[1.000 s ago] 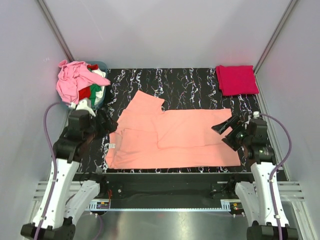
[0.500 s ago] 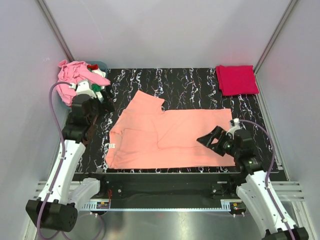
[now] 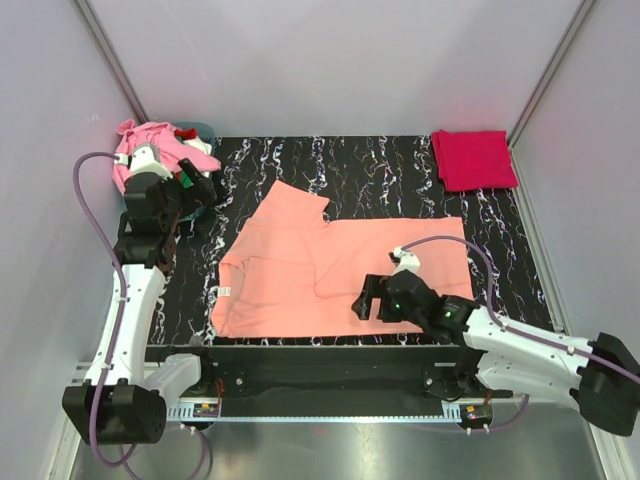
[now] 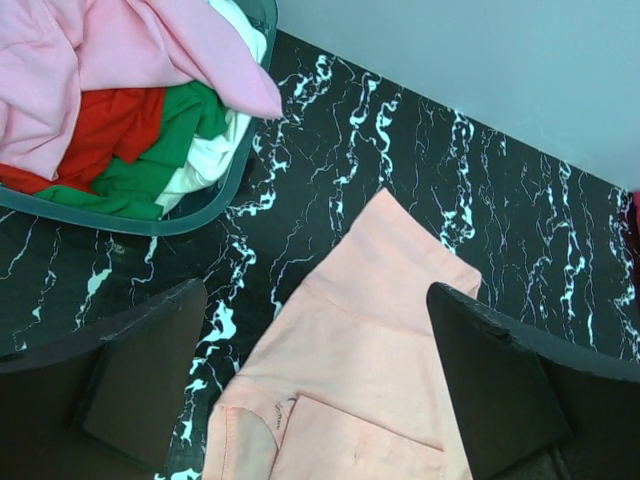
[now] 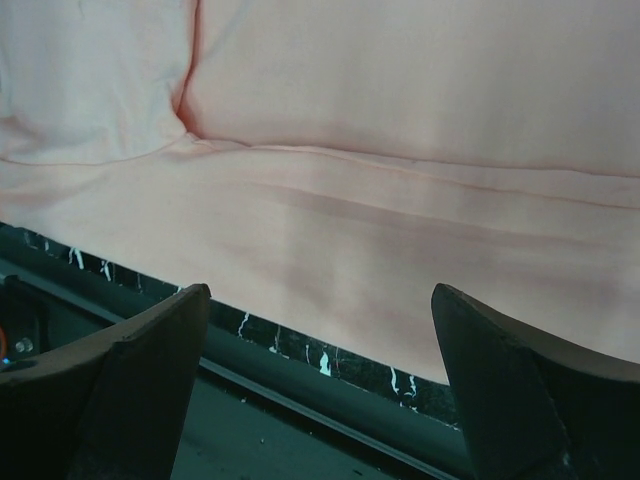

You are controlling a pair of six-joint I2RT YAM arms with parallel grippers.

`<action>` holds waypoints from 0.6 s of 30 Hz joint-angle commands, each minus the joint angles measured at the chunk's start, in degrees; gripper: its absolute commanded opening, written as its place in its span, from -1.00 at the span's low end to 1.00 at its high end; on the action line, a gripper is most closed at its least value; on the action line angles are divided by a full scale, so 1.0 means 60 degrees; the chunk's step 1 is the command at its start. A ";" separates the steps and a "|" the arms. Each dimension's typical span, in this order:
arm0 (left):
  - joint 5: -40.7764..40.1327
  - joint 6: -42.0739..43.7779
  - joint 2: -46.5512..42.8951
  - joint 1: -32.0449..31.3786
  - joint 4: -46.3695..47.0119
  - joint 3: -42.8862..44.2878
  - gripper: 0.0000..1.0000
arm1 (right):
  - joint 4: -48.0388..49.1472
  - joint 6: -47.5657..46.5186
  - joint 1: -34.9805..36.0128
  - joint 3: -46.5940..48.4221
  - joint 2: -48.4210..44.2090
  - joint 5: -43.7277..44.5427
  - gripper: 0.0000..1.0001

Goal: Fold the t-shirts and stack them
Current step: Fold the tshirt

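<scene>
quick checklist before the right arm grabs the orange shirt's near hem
1. Right gripper open and empty: ok.
2. It sits over the near hem of the salmon shirt: ok.
3. Gripper touching the cloth: no.
4. Left gripper open and empty: ok.
5. Shirt lying smooth: not ok, fold ridges cross it.
6. Folded crimson shirt in the far right corner as stack base: ok.

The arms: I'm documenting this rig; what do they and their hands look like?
White shells, black joints and a purple cable on the left arm and right arm. Black left hand and right hand, each with two broad wedge-shaped fingers.
</scene>
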 commanded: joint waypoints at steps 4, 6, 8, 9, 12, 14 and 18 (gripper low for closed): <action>-0.0471 -0.0073 -0.0119 0.0080 0.0769 0.0236 0.97 | 0.0725 0.0130 0.0704 0.0615 0.0715 0.1809 0.99; -0.0472 -0.0029 0.0115 0.0153 0.0871 0.0309 0.97 | 0.0813 0.0115 0.0704 0.0542 0.0643 0.1780 0.99; -0.0137 -0.0015 0.0421 0.0284 0.1017 0.0397 0.97 | 0.0901 0.0115 0.0704 0.0352 0.0394 0.1765 0.99; 0.0025 -0.0029 0.0525 0.0314 0.1120 0.0441 0.97 | 0.1017 0.0115 0.0704 0.0264 0.0263 0.1751 0.99; 0.0742 -0.0117 0.1022 0.0402 0.1516 0.0558 0.98 | 0.1339 0.0173 0.0690 -0.0190 -0.0396 0.1736 0.99; 0.1313 -0.0103 0.1591 0.0417 0.1720 0.0850 0.97 | 0.1457 0.0203 0.0704 -0.0498 -0.0880 0.1765 0.99; 0.2454 -0.0015 0.2940 0.0402 0.1736 0.1757 0.97 | 0.1604 0.0218 0.0675 -0.0733 -0.1248 0.1794 0.99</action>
